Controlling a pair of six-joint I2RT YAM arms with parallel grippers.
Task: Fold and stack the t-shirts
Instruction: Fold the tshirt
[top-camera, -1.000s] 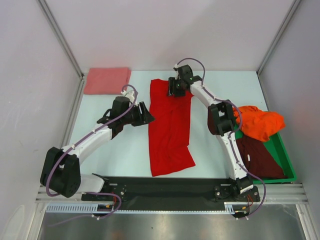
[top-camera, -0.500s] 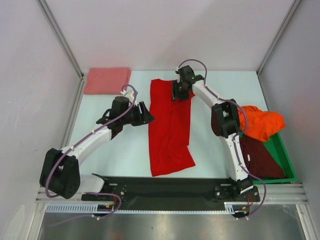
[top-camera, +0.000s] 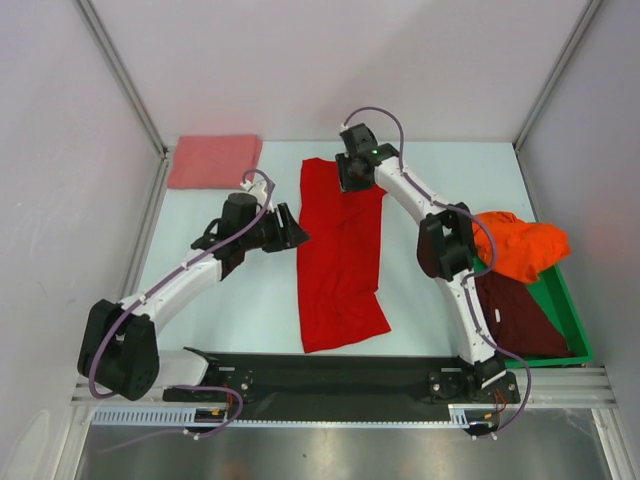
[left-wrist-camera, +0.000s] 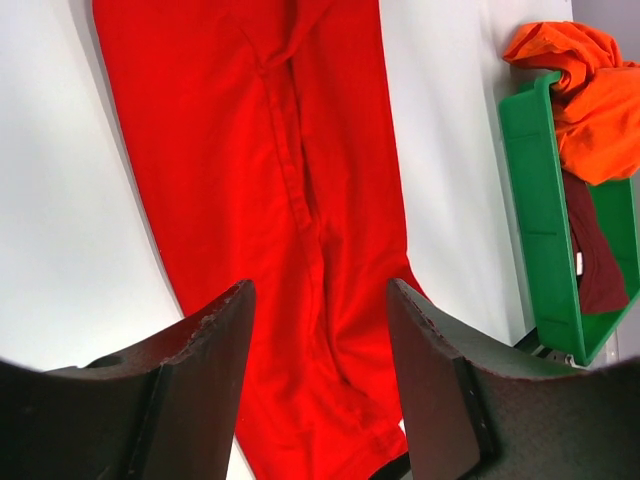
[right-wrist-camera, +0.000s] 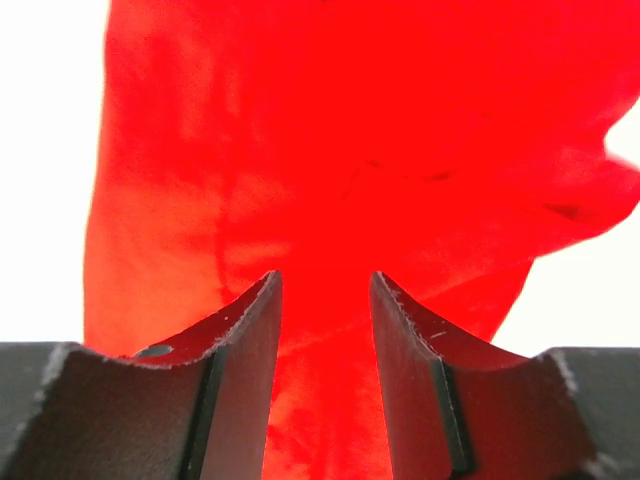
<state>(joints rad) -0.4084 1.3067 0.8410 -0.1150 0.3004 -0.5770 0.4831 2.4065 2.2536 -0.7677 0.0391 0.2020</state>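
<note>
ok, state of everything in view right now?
red t-shirt: folded into a long strip, lying flat
salmon-pink t-shirt: folded, far-left corner
green bin: upright, holding two shirts
orange t-shirt: crumpled, spilling over the bin's far end
maroon t-shirt: unfolded, in bin
left gripper: open, by red t-shirt's left edge
right gripper: open, over red t-shirt's far end

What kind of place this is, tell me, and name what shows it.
Probably a robotics lab test cell. A left arm and right arm are bolted to a rail at the table edge, aluminium framing holds plain white walls, and a red t-shirt lies staged.
</note>
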